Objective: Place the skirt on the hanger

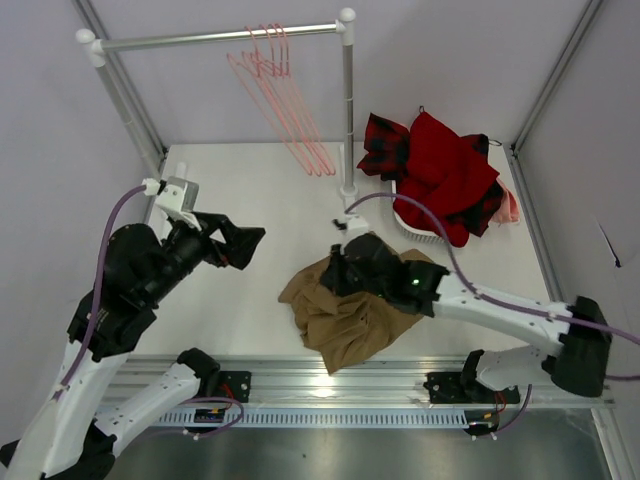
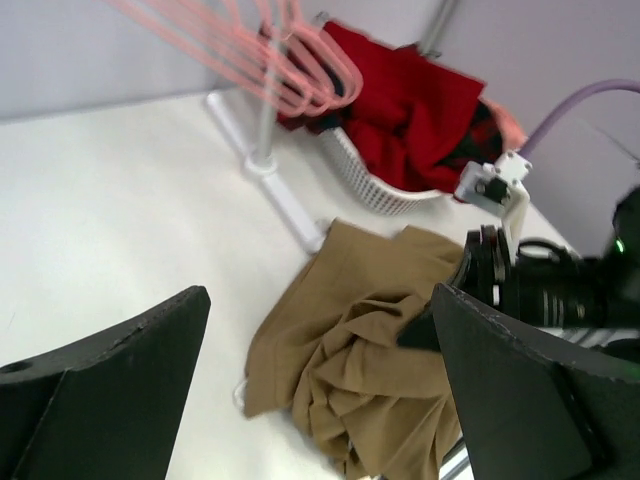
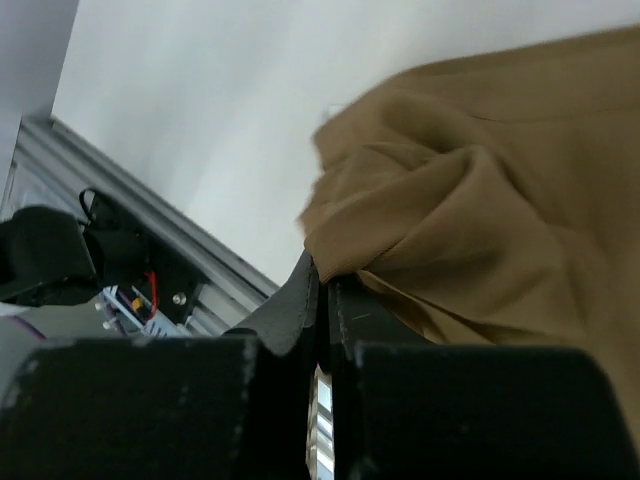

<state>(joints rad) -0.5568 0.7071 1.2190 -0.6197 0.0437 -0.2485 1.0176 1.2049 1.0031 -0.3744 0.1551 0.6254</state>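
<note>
Basically early stage. The left gripper [image 1: 238, 246] hovers over the tabletop [image 1: 250, 190], fingers spread wide, holding nothing. The pink hanger [image 1: 285, 100] hangs among its lookalikes on the rail [image 1: 200, 39] at the back, none taken down. The skirt [image 1: 345, 310] lies crumpled on the tabletop near the front edge, centre. The right gripper [image 3: 322, 300] sits at its upper edge, fingers pressed together, apparently pinching a fold. Further right, a basket [image 1: 415, 232] with a red garment [image 1: 445, 165]. Left to do: fetch hanger, get skirt onto it.
</note>
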